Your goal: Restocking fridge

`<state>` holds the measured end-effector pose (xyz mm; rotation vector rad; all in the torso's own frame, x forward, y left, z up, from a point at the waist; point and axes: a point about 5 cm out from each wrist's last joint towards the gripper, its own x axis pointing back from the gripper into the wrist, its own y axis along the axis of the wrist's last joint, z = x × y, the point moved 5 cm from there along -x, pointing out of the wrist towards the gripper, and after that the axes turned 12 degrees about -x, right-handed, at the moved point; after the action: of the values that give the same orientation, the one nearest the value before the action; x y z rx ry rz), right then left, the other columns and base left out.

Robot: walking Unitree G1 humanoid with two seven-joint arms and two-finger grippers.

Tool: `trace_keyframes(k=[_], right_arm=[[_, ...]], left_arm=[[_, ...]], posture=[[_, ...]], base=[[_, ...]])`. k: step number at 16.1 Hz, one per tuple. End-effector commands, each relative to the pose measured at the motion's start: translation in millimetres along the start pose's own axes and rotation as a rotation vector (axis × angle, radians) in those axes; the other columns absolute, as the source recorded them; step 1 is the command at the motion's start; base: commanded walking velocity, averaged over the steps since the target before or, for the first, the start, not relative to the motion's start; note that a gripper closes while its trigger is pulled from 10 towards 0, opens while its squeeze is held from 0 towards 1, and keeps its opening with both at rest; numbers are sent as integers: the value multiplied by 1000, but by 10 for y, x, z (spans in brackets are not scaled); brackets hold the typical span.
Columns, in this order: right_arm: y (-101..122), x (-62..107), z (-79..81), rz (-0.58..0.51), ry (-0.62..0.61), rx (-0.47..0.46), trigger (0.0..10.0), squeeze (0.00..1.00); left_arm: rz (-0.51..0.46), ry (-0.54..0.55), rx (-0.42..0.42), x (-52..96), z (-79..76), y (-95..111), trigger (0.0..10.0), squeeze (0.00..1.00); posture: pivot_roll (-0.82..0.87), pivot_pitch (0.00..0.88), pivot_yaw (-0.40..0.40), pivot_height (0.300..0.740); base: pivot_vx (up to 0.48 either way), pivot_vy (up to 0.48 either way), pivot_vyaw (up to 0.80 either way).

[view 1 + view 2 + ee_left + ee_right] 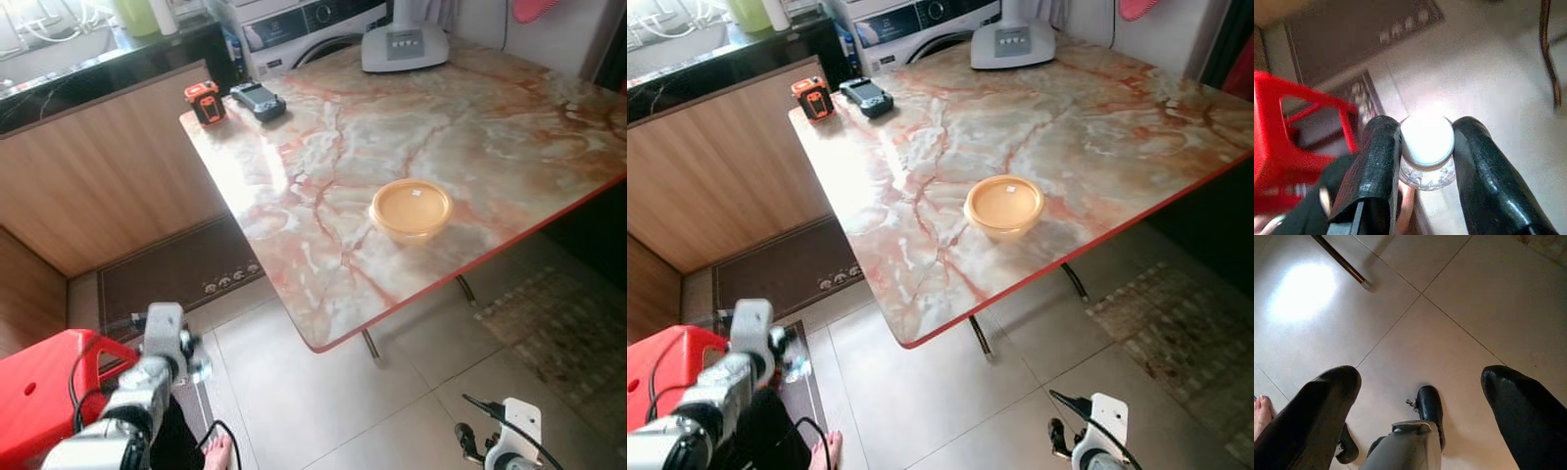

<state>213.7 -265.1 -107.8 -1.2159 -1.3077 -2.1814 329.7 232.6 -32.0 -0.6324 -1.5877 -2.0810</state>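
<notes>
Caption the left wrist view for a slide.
Left gripper clamped on a white-capped clear bottle, above tiled floor beside a red stool.

**Marble table, tiled floor**

Marble-patterned table (pixel 470 127) with red edge, standing on metal legs. On top: round orange lidded container (pixel 410 209) near the front edge; orange device (pixel 205 102) and dark device (pixel 258 101) side by side at the far corner; white fan base (pixel 404 46) at the back. Below: pale floor tiles (pixel 323 392), dark mat (pixel 176 269), red stool (pixel 44 387).
</notes>
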Motion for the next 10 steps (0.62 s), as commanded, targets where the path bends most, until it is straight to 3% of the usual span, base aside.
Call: trace_keyframes(k=[1,4,5,6,10], right_arm=[[-52,-3,23,14,1,-15,10000,0],[-44,-3,24,14,2,-11,10000,0],[-36,-4,24,13,3,-11,10000,0],[-25,-4,24,11,4,-9,10000,0],[-10,-4,17,12,5,-2,10000,0]], left_arm=[[104,-47,-48,41,-98,-291,10000,0],[237,-149,-178,114,-387,-633,10000,0],[245,-117,-146,112,-367,-639,10000,0],[258,-53,-58,112,-326,-657,10000,0],[322,-39,-51,168,-313,-829,10000,0]], posture=[[-97,63,166,740],[-93,64,162,740],[-109,67,158,740],[-110,69,152,740],[-116,71,141,740]], base=[[0,0,0],[0,0,0],[0,0,0],[0,0,0],[0,0,0]])
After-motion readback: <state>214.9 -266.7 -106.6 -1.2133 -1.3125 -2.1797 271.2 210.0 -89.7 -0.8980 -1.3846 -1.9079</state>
